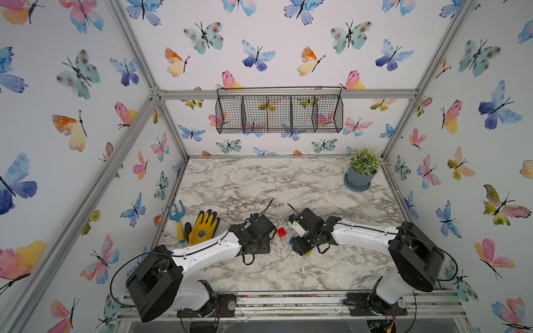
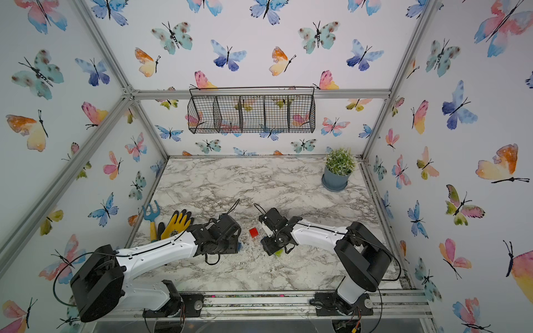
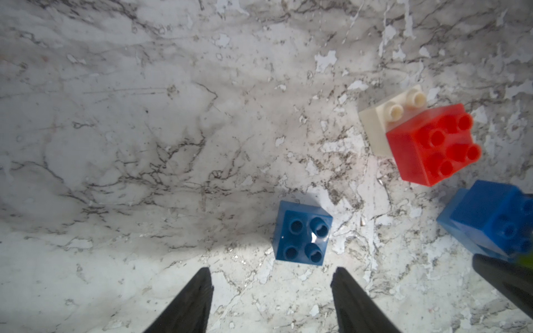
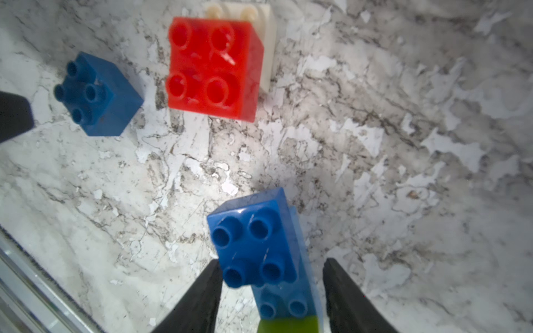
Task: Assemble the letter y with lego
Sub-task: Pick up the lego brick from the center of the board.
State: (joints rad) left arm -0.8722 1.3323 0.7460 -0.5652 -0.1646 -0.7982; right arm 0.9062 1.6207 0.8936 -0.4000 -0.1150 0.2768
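Observation:
A lone dark blue square brick (image 3: 301,232) sits on the marble just ahead of my left gripper (image 3: 271,276), which is open and holds nothing. The red brick (image 3: 432,144) is stacked half over the cream brick (image 3: 375,124); the red one also shows in a top view (image 1: 281,232). My right gripper (image 4: 272,265) straddles a joined stack: a blue square brick (image 4: 248,239) on the long blue brick (image 4: 285,302), with the lime green brick (image 4: 288,325) at its end. One finger is at the square's edge and the other stands slightly off the long brick.
A yellow glove (image 1: 203,226) and a blue-and-yellow toy fork (image 1: 178,219) lie at the table's left edge. A potted plant (image 1: 362,170) stands at the back right. A wire basket (image 1: 279,112) hangs on the back wall. The two wrists are close together, mid-front.

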